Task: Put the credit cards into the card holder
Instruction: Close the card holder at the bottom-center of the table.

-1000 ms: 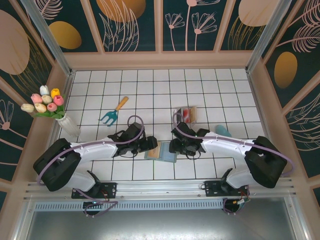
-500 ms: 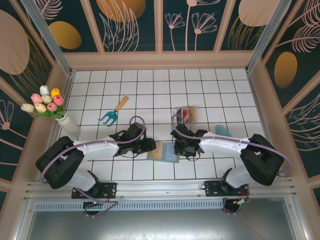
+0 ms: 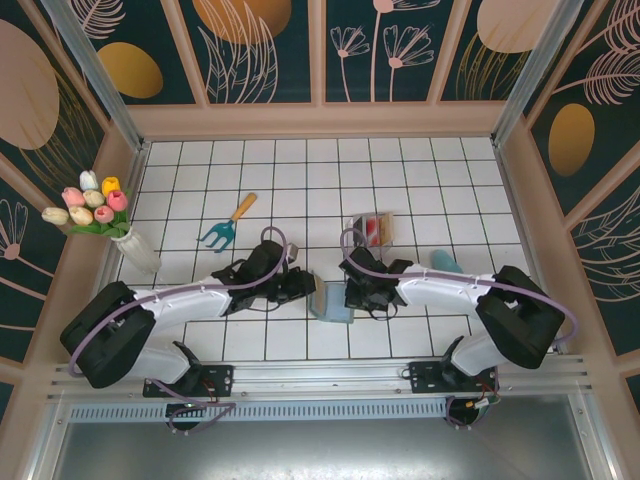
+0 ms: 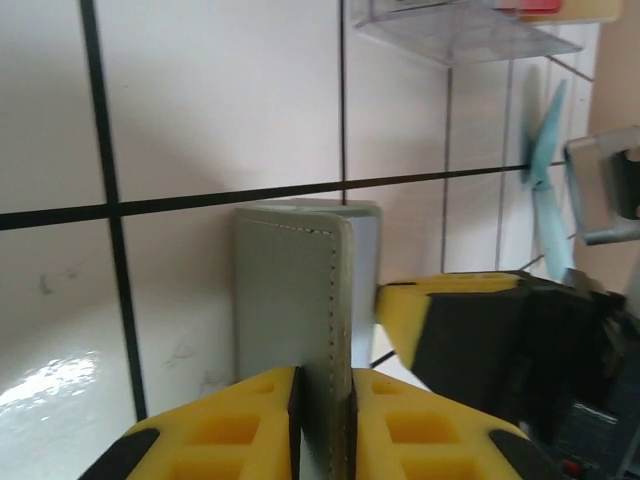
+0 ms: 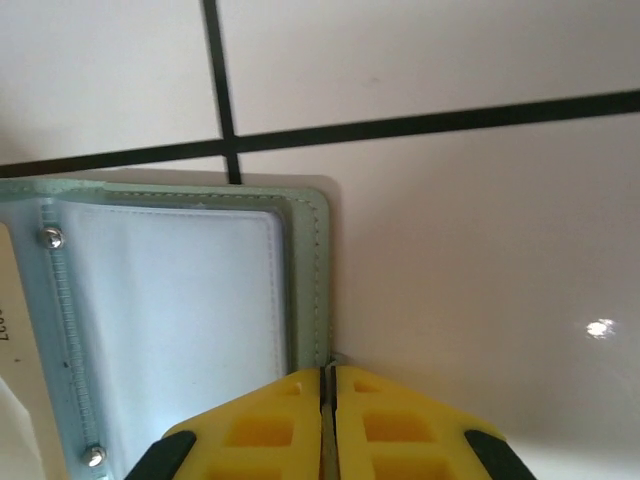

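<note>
The sage-green card holder (image 3: 332, 302) lies on the tiles between my two grippers. My left gripper (image 3: 308, 288) is shut on its left flap (image 4: 295, 290), which stands raised on edge between the yellow fingers (image 4: 250, 415). My right gripper (image 3: 350, 296) is shut on the thin right edge of the holder (image 5: 305, 260), whose pale inner pocket (image 5: 170, 320) lies open and flat. The credit cards (image 3: 373, 229), red and tan, stand in a clear tray behind the holder; their edges (image 4: 530, 8) show at the top of the left wrist view.
The clear plastic tray (image 3: 384, 222) sits just behind the right gripper. A teal trowel (image 3: 225, 226) lies at the back left, and a teal object (image 3: 447, 262) sits beside the right arm. A vase of tulips (image 3: 98, 212) stands at the left wall.
Both grippers have closed on the holder's opposite edges. The left flap has been lifted upright, so the holder looks narrower from above.
</note>
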Robot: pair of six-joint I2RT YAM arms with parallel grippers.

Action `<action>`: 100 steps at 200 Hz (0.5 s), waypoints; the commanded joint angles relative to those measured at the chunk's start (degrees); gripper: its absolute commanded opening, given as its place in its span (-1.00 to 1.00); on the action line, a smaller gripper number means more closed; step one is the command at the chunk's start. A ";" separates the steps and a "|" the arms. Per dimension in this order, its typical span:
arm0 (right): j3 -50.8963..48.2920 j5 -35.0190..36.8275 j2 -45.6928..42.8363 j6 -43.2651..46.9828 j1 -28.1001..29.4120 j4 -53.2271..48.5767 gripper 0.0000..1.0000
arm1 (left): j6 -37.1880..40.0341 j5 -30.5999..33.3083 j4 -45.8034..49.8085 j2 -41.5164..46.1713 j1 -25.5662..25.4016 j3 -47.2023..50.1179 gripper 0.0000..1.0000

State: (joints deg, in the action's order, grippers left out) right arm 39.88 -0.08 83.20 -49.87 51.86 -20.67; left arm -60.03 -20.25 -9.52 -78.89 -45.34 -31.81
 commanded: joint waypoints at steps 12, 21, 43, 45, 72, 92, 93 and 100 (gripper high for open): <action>-1.17 -2.01 0.39 0.67 0.20 7.49 -0.82 | -0.59 -4.05 -4.38 0.86 -0.42 -1.65 -0.45; -1.53 -2.36 0.30 0.31 -0.04 8.69 -0.83 | -0.74 -4.55 -5.07 -0.40 -0.45 -2.09 -0.40; -3.49 -2.69 -1.29 -0.75 -0.42 11.39 -0.82 | -1.84 -6.47 -8.47 -5.37 -1.37 -3.93 -0.31; -3.62 -2.66 -1.57 -0.82 -0.43 11.72 -0.82 | -1.84 -6.58 -8.62 -5.94 -1.49 -4.28 -0.30; -7.43 -3.40 -5.40 -2.59 -2.94 13.48 -0.76 | -2.98 -5.85 -10.11 -10.80 -2.27 -5.85 -0.19; -10.56 -5.22 -8.67 -3.31 -5.61 14.89 -0.71 | -3.05 -5.06 -9.77 -14.25 -2.36 -6.24 -0.15; -10.67 -5.25 -8.89 -3.35 -5.75 14.92 -0.71 | -3.06 -5.06 -9.88 -14.39 -2.37 -6.24 -0.14; -11.47 -5.66 -10.15 -3.35 -6.50 15.33 -0.70 | -3.12 -5.05 -10.22 -15.11 -2.32 -6.16 -0.12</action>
State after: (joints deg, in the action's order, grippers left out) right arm 31.29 -3.75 77.49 -51.59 47.86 -8.36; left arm -62.39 -25.08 -17.65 -91.15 -47.48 -37.06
